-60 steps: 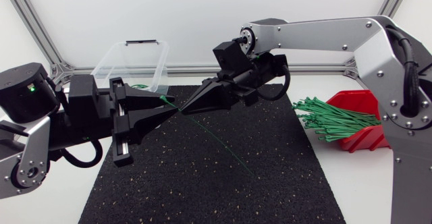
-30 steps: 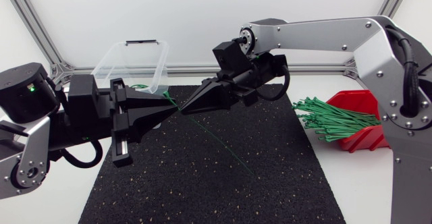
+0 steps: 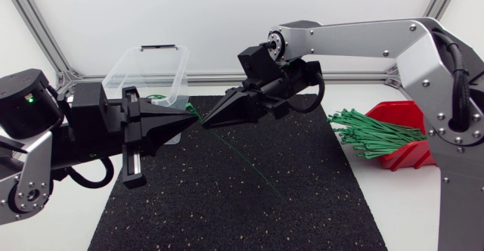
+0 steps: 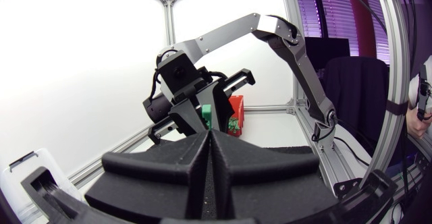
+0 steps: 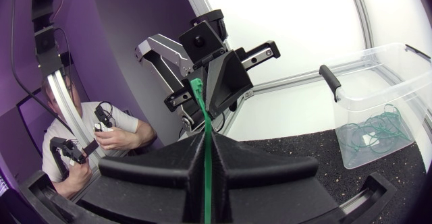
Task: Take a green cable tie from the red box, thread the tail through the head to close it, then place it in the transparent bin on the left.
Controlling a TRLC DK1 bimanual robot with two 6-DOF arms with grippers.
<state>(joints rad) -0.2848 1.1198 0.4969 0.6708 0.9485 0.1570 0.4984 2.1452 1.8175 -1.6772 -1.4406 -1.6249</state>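
Black speckled matting (image 3: 227, 206) covers the table centre. At its far left corner stands the transparent bin (image 3: 147, 69). Off its right edge sits the red box (image 3: 408, 115), with a bundle of green ties (image 3: 370, 134) spilling over the rim. Both grippers meet tip to tip above the mat, just in front of the bin. The right gripper (image 3: 212, 119) is clamped on the cable tie (image 5: 204, 150), whose tail slants away over the mat in the head view. The left gripper (image 3: 189, 120) has its fingers pressed together; whether they pinch the tie cannot be told. The right wrist view shows the tie's head end ahead of the fingers and the looped ties (image 5: 371, 126) in the bin. In the left wrist view, the right gripper partly blocks the red box.
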